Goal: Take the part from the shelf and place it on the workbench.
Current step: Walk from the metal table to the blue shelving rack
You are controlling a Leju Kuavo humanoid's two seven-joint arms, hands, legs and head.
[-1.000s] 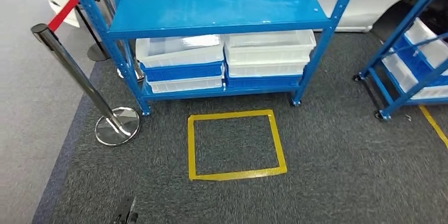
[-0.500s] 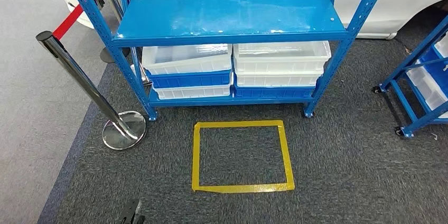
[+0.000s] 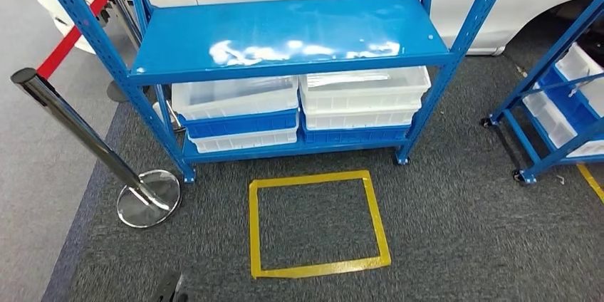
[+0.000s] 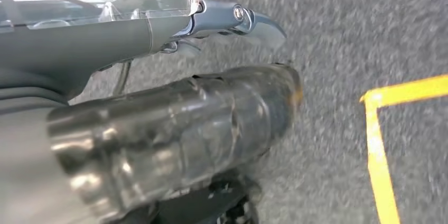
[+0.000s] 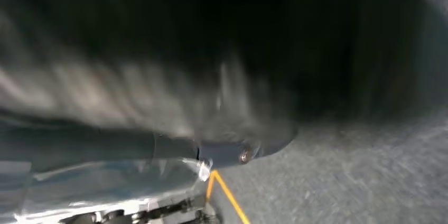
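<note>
Shelf bare on top, left hand fingers empty, right hand's grip unclear

Dark grey carpet is carrying a yellow tape square. A chrome stanchion is leaning at its edge, and overhead light is glaring off the blue shelf top.

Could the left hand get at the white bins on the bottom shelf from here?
Probably not yet. The left hand hangs low over the carpet, and the bins sit back under the blue shelf, beyond the taped square.
</note>
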